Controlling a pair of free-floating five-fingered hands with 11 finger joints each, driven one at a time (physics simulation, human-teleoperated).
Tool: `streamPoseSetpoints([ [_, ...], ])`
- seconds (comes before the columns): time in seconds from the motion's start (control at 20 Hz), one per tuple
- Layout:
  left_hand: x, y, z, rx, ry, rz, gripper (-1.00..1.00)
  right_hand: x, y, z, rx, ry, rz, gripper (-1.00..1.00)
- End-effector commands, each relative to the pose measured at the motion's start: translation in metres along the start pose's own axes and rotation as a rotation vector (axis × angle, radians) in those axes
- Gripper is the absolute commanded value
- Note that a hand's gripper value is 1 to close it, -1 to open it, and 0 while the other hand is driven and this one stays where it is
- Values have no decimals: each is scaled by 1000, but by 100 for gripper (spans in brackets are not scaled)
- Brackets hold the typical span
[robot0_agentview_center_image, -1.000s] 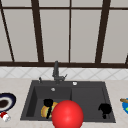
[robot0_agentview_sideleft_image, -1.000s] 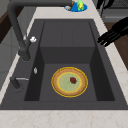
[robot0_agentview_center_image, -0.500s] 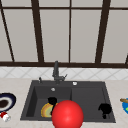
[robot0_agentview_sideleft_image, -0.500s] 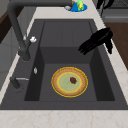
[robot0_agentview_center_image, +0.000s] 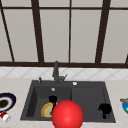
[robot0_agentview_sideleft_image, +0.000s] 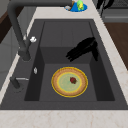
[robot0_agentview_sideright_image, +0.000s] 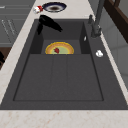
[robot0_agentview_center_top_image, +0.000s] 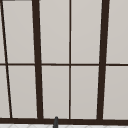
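Nearest the front camera sat a red ball (robot0_agentview_center_image: 67, 115), which covered part of the yellow plate (robot0_agentview_center_image: 46, 110) behind it. The right hand (robot0_agentview_center_image: 105, 108) hung idle over the sink's (robot0_agentview_center_image: 87, 95) front right corner; whether its fingers were open could not be told.

The plate lay flat on the floor of the left basin, face up; being round, it had no long axis. The left side view showed a small red piece (robot0_agentview_sideleft_image: 73, 80) at its middle, which the front view hid.

Above the plate hovered the left hand (robot0_agentview_center_image: 53, 99), open with straight fingers, holding and touching nothing. From the left side its length ran from the front rim towards the faucet (robot0_agentview_center_image: 56, 71) side, fingertips leading.

Behind stood the window (robot0_agentview_center_top_image: 70, 62).
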Motion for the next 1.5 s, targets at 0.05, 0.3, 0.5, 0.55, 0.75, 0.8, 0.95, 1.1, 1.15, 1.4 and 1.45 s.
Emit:
streamPoseSetpoints([
  [0.05, -6, -21, 10, 121, 21, -29, -100, 0, 0, 0, 0, 0, 0, 0],
  [0.3, -6, -25, 7, 160, 12, -37, -100, 0, 0, 0, 0, 0, 0, 0],
  [0.5, -13, -38, 6, 160, 25, -31, -100, 0, 0, 0, 0, 0, 0, 0],
  [0.55, -15, -41, 6, 160, 26, -41, -100, 0, 0, 0, 0, 0, 0, 0],
  [0.75, -24, -62, 13, 144, 25, -35, -100, 0, 0, 0, 0, 0, 0, 0],
  [0.8, -22, -70, 18, 134, 22, -22, -100, 0, 0, 0, 0, 0, 0, 0],
  [0.95, -40, -81, 24, 110, -4, 19, -100, 0, 0, 0, 0, 0, 0, 0],
  [1.1, -63, -81, 16, 77, 3, -5, -100, 0, 0, 0, 0, 0, 0, 0],
  [1.15, -70, -87, 13, 75, 5, -11, -100, 0, 0, 0, 0, 0, 0, 0],
  [1.4, -104, -118, 4, 84, -7, -43, -100, 0, 0, 0, 0, 0, 0, 0],
  [1.45, -110, -124, 3, 84, -13, -42, -100, 0, 0, 0, 0, 0, 0, 0],
])
